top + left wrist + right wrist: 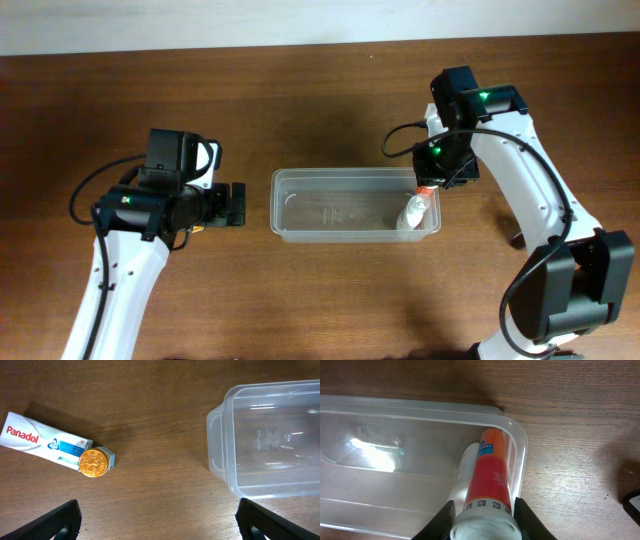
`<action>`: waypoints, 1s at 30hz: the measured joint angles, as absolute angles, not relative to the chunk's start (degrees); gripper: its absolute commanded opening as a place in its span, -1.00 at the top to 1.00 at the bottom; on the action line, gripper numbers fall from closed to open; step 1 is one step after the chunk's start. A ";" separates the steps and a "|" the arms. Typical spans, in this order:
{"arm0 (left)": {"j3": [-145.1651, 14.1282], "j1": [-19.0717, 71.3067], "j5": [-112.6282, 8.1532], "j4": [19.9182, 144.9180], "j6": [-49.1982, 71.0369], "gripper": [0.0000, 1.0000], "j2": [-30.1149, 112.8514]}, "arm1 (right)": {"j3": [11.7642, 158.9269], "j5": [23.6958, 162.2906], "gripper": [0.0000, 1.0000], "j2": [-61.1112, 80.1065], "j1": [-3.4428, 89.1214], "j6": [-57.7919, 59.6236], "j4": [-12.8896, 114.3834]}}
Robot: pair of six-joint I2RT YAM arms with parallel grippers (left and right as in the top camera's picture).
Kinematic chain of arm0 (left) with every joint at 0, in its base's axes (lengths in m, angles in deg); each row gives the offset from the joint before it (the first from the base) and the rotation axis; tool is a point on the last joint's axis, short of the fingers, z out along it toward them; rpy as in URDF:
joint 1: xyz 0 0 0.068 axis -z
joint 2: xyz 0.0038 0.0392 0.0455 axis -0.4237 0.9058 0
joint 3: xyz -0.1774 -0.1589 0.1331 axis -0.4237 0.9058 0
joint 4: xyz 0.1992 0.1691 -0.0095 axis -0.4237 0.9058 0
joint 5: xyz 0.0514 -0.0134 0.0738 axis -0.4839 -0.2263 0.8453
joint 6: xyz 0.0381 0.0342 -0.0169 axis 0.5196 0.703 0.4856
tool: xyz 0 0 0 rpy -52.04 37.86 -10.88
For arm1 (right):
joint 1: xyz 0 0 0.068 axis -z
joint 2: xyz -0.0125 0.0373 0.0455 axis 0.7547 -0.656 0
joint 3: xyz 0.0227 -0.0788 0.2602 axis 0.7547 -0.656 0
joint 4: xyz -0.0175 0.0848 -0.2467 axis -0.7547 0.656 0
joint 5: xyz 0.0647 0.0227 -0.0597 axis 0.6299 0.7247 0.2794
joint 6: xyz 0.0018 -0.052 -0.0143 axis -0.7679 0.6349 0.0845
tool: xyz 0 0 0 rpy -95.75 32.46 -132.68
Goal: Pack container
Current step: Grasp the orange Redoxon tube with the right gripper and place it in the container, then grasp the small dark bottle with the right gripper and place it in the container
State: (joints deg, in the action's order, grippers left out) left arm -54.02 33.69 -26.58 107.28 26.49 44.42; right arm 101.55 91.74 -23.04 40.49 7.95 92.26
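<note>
Closest to the right wrist camera is the white cap of a red and white bottle [490,475]. The right gripper [484,521] is closed on this cap, one finger on each side.

Under everything is the brown wooden table [320,90]. The container [350,172] lies at its middle, with its long side parallel to the near edge. The bottle leans inside the container's right end, against the end wall. It is tilted and hangs directly under the right gripper, so I judge the next move is only to let it go, and the right arm is the nearer one for this.

On the side toward the left edge, the left gripper [160,522] hovers wide open and holds nothing. Below it a white Panadol box [45,442] lies flat, well apart from the container. A small jar with a gold lid [95,462] touches the box's end.
</note>
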 measured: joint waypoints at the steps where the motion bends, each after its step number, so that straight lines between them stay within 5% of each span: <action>1: -54.02 33.69 -26.58 107.28 26.49 -0.99 44.42 | 101.55 91.76 0.31 -23.04 40.49 7.89 92.24; 17: -54.02 33.69 -26.58 107.30 26.49 -0.99 44.42 | 102.73 89.51 -0.03 -22.64 40.49 7.28 94.21; 21: -54.02 33.69 -26.58 107.30 26.49 -0.99 44.42 | 106.16 87.28 -0.29 -18.95 41.71 4.37 94.65; 30: -54.02 33.69 -26.56 107.30 26.49 -0.99 44.42 | 110.08 85.09 -0.75 -5.42 61.32 -1.90 97.90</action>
State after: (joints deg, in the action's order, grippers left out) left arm -54.02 33.69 -26.56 107.30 26.49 44.42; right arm 110.08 85.09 -5.42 61.32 -1.90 97.90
